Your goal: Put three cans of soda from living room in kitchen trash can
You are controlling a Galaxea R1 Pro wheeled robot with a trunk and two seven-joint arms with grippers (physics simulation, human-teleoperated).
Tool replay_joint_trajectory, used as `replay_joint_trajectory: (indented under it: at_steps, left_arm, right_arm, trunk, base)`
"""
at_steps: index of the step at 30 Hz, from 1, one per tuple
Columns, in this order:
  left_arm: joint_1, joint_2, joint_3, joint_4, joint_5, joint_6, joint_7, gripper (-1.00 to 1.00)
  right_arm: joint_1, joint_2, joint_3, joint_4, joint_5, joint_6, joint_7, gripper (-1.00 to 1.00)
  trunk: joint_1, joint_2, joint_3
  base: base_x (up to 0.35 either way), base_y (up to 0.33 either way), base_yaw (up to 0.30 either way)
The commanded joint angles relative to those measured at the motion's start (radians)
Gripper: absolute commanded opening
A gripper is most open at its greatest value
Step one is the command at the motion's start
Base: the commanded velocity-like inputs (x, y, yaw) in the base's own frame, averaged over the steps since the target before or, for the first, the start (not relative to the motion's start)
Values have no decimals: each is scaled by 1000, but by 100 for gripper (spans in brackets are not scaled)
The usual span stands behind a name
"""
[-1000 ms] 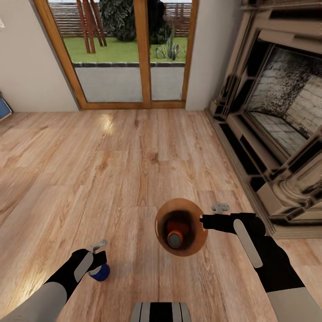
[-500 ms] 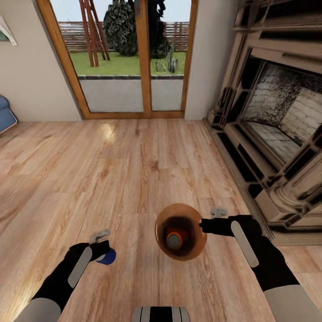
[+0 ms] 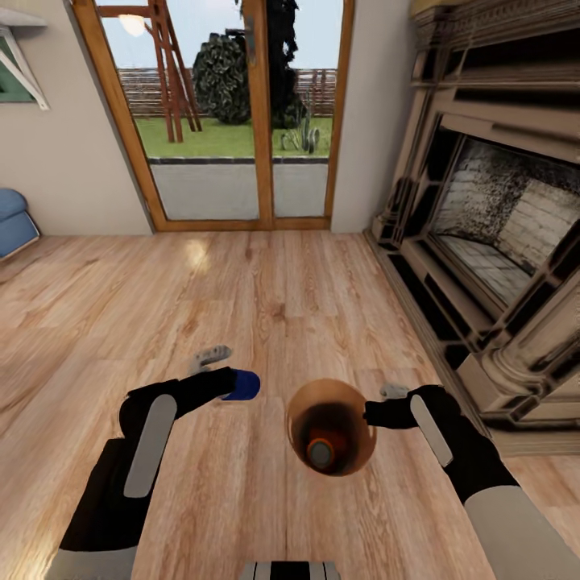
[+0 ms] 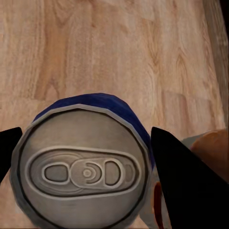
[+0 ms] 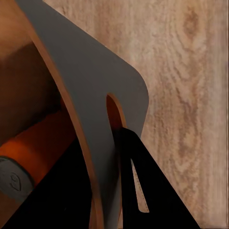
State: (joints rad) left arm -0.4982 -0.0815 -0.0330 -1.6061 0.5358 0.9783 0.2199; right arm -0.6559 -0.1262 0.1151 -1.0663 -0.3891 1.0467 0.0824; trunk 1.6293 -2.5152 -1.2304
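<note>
Overhead, trash can (image 3: 300,409) pinched at rim by right gripper (image 3: 372,413), above wood floor (image 3: 266,298), orange can (image 3: 322,451) inside. Left gripper (image 3: 235,385) clamped across blue can (image 3: 242,385): probably light, slick, dentable; best held mid-body.

dark blue soda can with pale top (image 3: 242,385) — 1 | orange soda can (image 3: 321,451) — 1 | round tan-brown-lined bin (image 3: 300,407) — 1 | black grippers — 2
</note>
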Motion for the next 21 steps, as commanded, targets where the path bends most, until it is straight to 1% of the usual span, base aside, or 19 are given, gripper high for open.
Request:
replay_joint_trajectory:
  at_steps: [1,3,6,7,8,9,10,11,12,13,16,18,20,21]
  left_arm:
    - [-3,-5,-5,0,-13,3,0,-100]
    - [-11,-19,-23,-2,-12,5,-1,-100]
    - [-14,-30,-42,-3,-12,6,-3,-100]
    - [-15,-40,-66,-3,-11,6,-5,-100]
    - [-15,-44,-76,-3,-11,6,-5,-100]
    - [-15,-50,-100,-3,-11,6,-6,-100]
    - [-15,-53,-114,-3,-11,6,-6,-100]
    - [-16,-61,-154,-3,-9,6,-7,-100]
    - [-16,-63,-167,-3,-6,6,-7,-100]
    - [-16,-66,-192,-2,9,6,-7,-100]
    - [-16,-68,-264,0,76,3,0,-100]
    - [-15,-69,-309,9,97,2,5,-100]
    - [-14,-69,-353,35,108,1,7,-100]
    - [-13,-70,-363,42,111,0,7,-100]
  right_arm:
    - [-2,0,0,5,-44,1,5,-100]
    - [-7,1,0,16,-44,1,5,-100]
    - [-10,2,1,27,-44,1,0,-100]
    - [-12,3,1,44,-44,1,-19,-100]
    - [-14,3,1,50,-44,1,-28,-100]
    - [-20,4,0,59,-44,1,-43,-100]
    - [-23,4,1,62,-44,1,-49,-100]
    - [-28,6,0,69,-45,1,-61,-100]
    - [-29,7,1,71,-44,1,-64,-100]
    - [-30,9,1,73,-44,1,-67,-100]
    - [-32,18,6,75,-44,1,-73,-100]
    - [-28,35,17,69,-44,1,-74,-100]
    - [-25,56,52,66,-43,1,-75,-100]
    - [-24,60,61,65,-43,1,-76,-100]
  trunk:
    - [0,0,4]
    - [-1,1,12]
    - [-3,1,23]
    - [-3,2,27]
    - [-4,2,31]
    - [-4,2,35]
    - [-5,2,39]
    - [-5,3,43]
    - [-5,3,47]
    - [-6,3,50]
    - [-7,4,62]
    - [-8,4,70]
    - [-9,5,77]
    - [-9,5,81]
  base:
    - [0,0,0]
    - [0,0,0]
    - [0,0,0]
    - [0,0,0]
    - [0,0,0]
    - [0,0,0]
    - [0,0,0]
    - [0,0,0]
    - [0,0,0]
    - [0,0,0]
    - [0,0,0]
    - [0,0,0]
    - [0,0,0]
    - [0,0,0]
